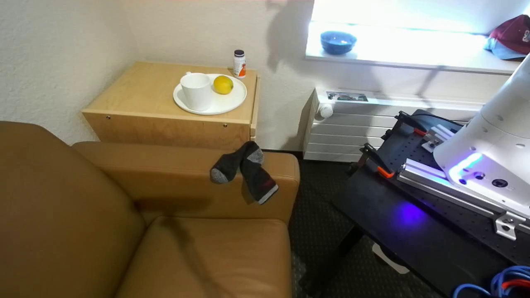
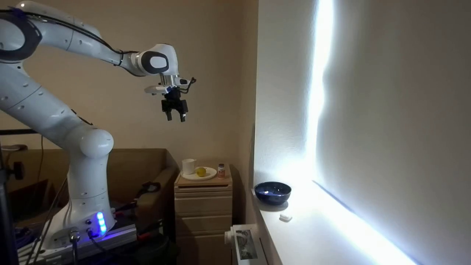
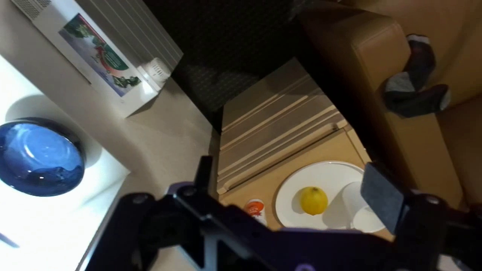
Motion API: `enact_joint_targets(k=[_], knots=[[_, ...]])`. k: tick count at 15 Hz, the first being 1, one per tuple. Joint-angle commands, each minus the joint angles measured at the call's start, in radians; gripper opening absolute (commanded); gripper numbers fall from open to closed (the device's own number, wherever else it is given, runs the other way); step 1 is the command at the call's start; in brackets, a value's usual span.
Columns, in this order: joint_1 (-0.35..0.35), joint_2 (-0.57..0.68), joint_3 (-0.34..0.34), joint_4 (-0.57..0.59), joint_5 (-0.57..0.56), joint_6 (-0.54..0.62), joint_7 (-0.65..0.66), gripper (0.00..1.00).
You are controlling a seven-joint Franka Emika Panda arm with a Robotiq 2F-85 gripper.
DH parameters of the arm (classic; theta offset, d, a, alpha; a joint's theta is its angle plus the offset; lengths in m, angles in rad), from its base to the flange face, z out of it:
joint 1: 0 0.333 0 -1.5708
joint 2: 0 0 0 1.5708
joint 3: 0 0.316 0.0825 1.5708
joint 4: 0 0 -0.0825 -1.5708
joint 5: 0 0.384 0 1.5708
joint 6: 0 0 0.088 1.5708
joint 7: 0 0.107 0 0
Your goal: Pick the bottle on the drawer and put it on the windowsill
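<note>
One pill bottle (image 1: 239, 65) stands upright on the drawer cabinet (image 1: 145, 89), at the corner near the wall (image 1: 198, 33), just beside the white plate (image 1: 228, 103). Gripper (image 2: 176, 117) hangs higher, well apart from it, jaws spread, holding nothing. Step in hand, as judged: approach. Suggest centring over the bottle, then descending vertically, jaws turned so neither meets plate or wall. Close gently on the body below the dark cap (image 1: 239, 53); an off-centre nudge would likely topple it. Lift clear, then carry toward the windowsill (image 2: 301, 239), keeping off the blue bowl (image 2: 272, 198).
</note>
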Motion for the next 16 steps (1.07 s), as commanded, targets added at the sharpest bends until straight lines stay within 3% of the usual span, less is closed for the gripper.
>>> enact_joint_targets(k=[1,5,9,12,13,16], knots=[[-0.007,0.035,0.016,0.037,0.02,-0.004,-0.009,1.0],[-0.005,0.052,0.018,0.109,0.026,-0.025,-0.01,1.0],[0.059,0.305,-0.042,0.169,0.159,0.016,-0.108,1.0],[0.084,0.484,-0.05,0.236,0.19,-0.048,-0.132,1.0],[0.047,0.549,-0.005,0.269,0.193,-0.072,-0.127,1.0],[0.043,0.746,0.04,0.421,0.191,-0.112,-0.101,1.0]])
